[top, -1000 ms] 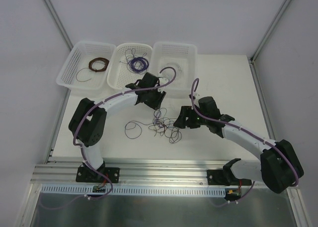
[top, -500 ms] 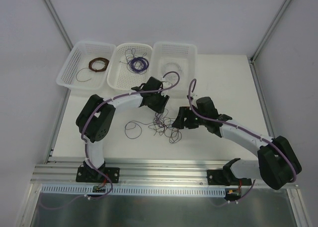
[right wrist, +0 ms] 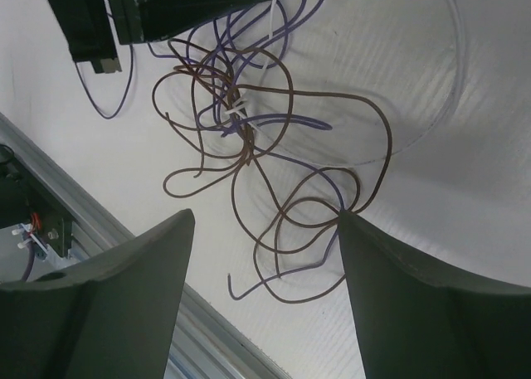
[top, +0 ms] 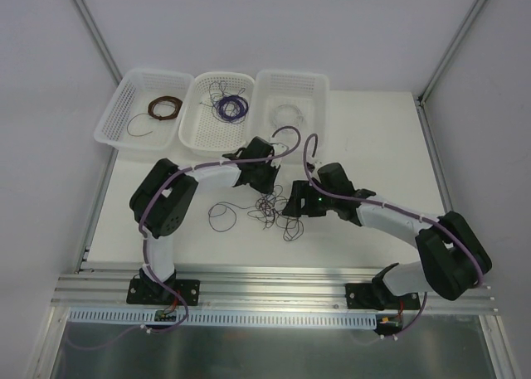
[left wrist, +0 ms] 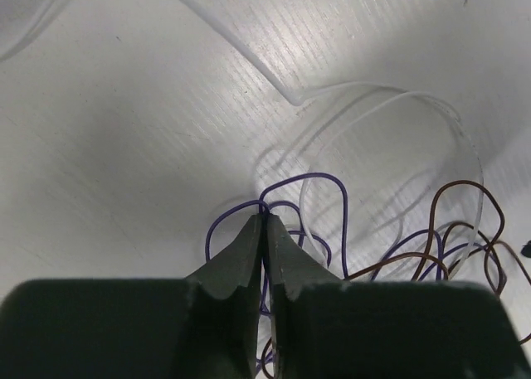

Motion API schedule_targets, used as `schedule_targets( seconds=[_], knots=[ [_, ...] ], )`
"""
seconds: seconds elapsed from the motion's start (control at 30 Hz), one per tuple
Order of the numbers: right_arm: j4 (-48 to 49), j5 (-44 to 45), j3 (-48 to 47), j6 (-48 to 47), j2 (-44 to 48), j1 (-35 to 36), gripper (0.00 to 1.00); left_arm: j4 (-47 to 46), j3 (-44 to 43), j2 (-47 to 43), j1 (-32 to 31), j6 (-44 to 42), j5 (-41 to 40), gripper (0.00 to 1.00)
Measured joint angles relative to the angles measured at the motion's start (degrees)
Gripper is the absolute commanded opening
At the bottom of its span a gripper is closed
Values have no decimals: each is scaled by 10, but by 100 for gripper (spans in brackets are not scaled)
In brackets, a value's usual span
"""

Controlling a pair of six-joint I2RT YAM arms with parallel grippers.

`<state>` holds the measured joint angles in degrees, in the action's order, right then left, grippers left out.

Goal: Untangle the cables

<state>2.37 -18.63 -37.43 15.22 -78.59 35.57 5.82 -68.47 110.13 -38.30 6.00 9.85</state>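
The cables [top: 274, 211] lie as a loose tangle of purple, brown and pale strands on the white table between both arms. My left gripper [top: 265, 186] sits at the tangle's far edge. In the left wrist view its fingertips [left wrist: 265, 219] are pressed together on a purple loop of the cables [left wrist: 328, 198]. My right gripper [top: 292, 206] hovers at the tangle's right side. In the right wrist view it [right wrist: 265, 216] stands open above the brown and purple loops [right wrist: 249, 122], with nothing between its fingers.
Three white baskets stand at the back, holding a brown coil [top: 165, 107], a purple coil [top: 231, 107] and a pale coil [top: 289, 110]. A lone purple loop [top: 221, 216] lies left of the tangle. A metal rail [top: 274, 281] runs along the near table edge.
My left gripper came down onto the tangle's far edge and shut on a purple strand. The right arm moved a little left toward the tangle, its jaws unchanged.
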Motion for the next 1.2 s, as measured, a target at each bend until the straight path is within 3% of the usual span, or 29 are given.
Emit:
schedule_targets(
  seconds=[0.37, 0.57, 0.6, 0.7, 0.8, 0.9, 1.03, 1.2],
  knots=[
    [-9, 104, -63, 58, -106, 43, 72, 8, 83, -94, 0, 59, -44, 0],
    [-21, 140, -97, 96, -146, 60, 51, 9, 109, -196, 0, 112, -68, 0],
    [-24, 144, -100, 101, -150, 61, 40, 10, 111, -213, 0, 119, -74, 0],
    [-43, 165, -108, 112, -157, 62, 21, 26, 112, -263, 0, 143, -96, 0],
    [-63, 183, -109, 122, -157, 62, 7, 54, 111, -311, 0, 158, -125, 0],
    [-85, 198, -109, 125, -150, 57, 1, 92, 111, -369, 6, 172, -155, 0],
    [-117, 208, -83, 123, -113, 24, 1, 144, 107, -448, 30, 179, -191, 0],
    [-165, 208, -24, 107, -5, -77, 1, 208, 100, -551, 127, 186, -231, 0]
  ],
)
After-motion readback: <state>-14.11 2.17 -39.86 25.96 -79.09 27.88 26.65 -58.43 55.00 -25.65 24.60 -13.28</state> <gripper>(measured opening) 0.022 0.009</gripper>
